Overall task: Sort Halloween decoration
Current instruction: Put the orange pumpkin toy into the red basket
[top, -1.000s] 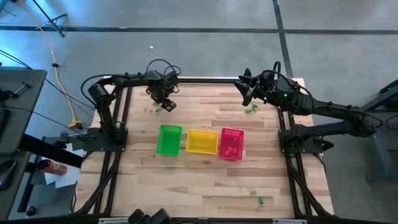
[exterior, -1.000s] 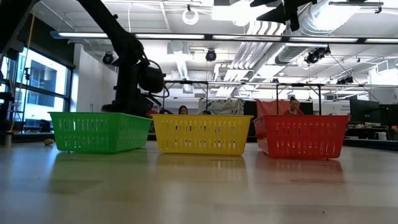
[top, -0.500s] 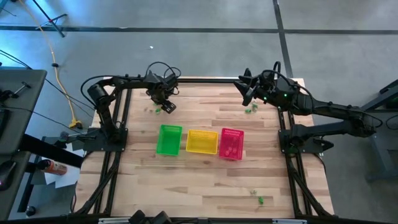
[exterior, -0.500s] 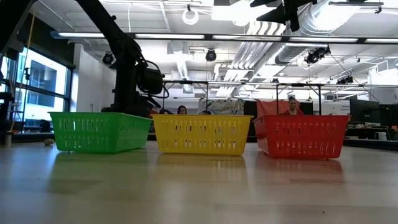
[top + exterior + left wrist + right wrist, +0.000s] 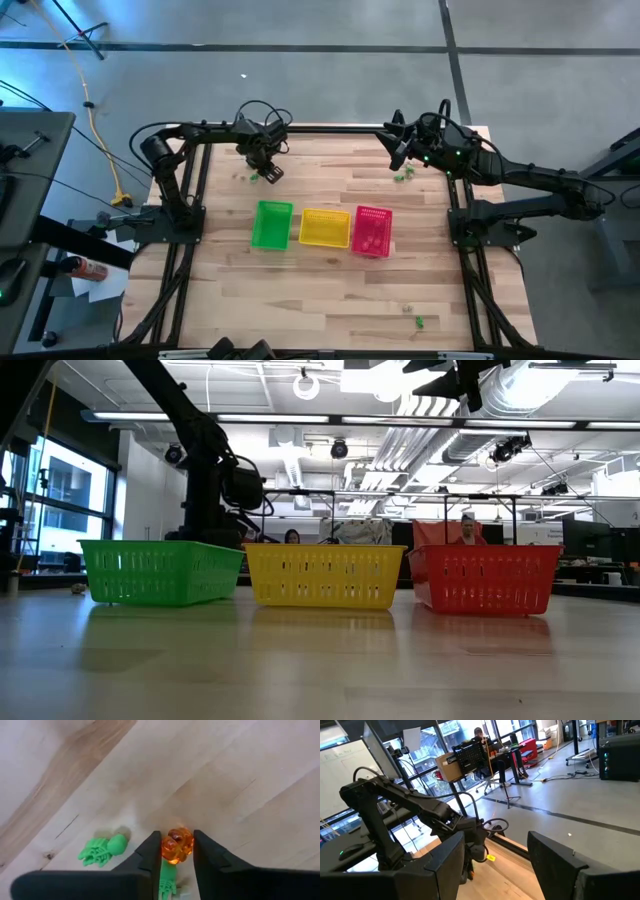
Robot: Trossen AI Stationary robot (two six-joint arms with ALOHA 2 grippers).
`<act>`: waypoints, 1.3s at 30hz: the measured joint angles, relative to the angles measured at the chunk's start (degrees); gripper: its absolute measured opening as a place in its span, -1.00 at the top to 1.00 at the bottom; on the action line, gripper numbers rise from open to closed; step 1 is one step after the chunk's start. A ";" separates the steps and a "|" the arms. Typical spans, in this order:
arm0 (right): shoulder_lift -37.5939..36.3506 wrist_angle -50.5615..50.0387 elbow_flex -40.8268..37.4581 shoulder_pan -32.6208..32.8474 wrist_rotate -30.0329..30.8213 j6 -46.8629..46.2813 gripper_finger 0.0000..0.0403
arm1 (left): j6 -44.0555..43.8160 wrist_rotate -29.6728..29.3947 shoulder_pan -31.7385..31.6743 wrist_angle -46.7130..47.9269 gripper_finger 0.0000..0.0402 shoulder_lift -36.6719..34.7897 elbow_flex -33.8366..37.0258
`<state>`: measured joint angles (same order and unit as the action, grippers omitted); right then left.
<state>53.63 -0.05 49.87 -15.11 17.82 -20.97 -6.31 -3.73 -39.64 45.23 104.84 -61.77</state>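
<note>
We see our two arms, matte black with blocky joints and looped black cables at the wrists; each gripper's fingers (image 5: 150,857) are dark, flat wedges.

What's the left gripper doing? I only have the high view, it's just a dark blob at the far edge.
Observer: The left gripper is down at the table with its fingers closed on an orange trinket.
Operator: Anything else next to it?
Observer: Two green trinkets: one lies beside the fingers, another sits between them, just behind the orange one.
Operator: Right gripper?
Observer: The right gripper is open and empty, raised above the table.
</note>
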 joint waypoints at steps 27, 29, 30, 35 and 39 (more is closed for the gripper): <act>0.00 0.04 0.00 -0.01 0.02 -0.01 -0.06 | 2.07 4.20 -0.02 -0.44 0.86 -12.02 -7.46; 0.00 0.04 0.00 -0.01 0.02 0.00 -0.06 | 2.07 7.06 -0.02 -1.49 0.86 -13.34 -7.93; 0.00 0.07 0.00 -0.01 0.02 -0.02 -0.06 | 2.07 8.90 0.05 -2.57 0.86 -14.10 -8.00; 0.01 0.05 0.00 -0.01 0.02 -1.25 -0.06 | 2.02 19.61 1.28 -10.76 0.85 -17.52 -8.01; 0.01 0.04 0.00 0.04 0.02 -1.30 -0.06 | 1.96 26.87 3.73 -19.57 0.85 -19.88 -8.03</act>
<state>53.64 -0.01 49.87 -15.07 17.85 -22.27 -4.36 23.14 -35.92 25.65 84.95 -69.80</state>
